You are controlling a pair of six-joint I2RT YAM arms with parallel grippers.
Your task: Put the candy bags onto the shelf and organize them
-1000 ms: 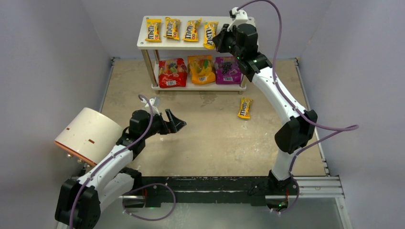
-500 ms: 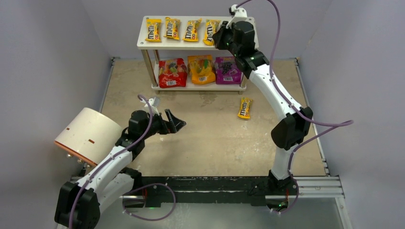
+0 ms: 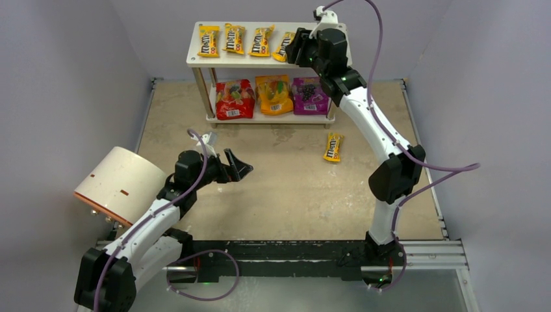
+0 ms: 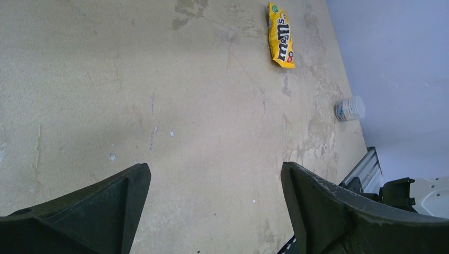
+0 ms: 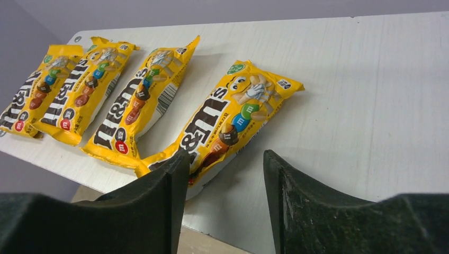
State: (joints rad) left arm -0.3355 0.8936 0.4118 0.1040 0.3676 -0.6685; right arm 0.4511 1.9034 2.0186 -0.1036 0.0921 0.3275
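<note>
Jaws of the right gripper point(image 5: 225, 159) stand partly apart over the top board of the shelf point(image 5: 370, 79) and grip nothing. The fourth packet point(image 5: 227, 119) lies flat there, its near end at one finger's tip. The left gripper point(image 4: 214, 168) hangs wide open and empty above the table point(image 4: 132, 79). Four yellow packets lie in a row on the top board, and a fifth packet point(image 3: 333, 147) lies on the table before the shelf's right end. Three pouches fill the lower board: red pouch point(image 3: 234, 99), orange pouch point(image 3: 273, 94), purple pouch point(image 3: 309, 95).

On the tabletop point(image 3: 279, 195) stand the shelf point(image 3: 266, 119), at the far edge, and one loose yellow packet point(image 3: 333, 146); four packets point(image 3: 235, 39) lie on its top board point(image 3: 247, 62), with three pouches point(image 3: 274, 95) below.
</note>
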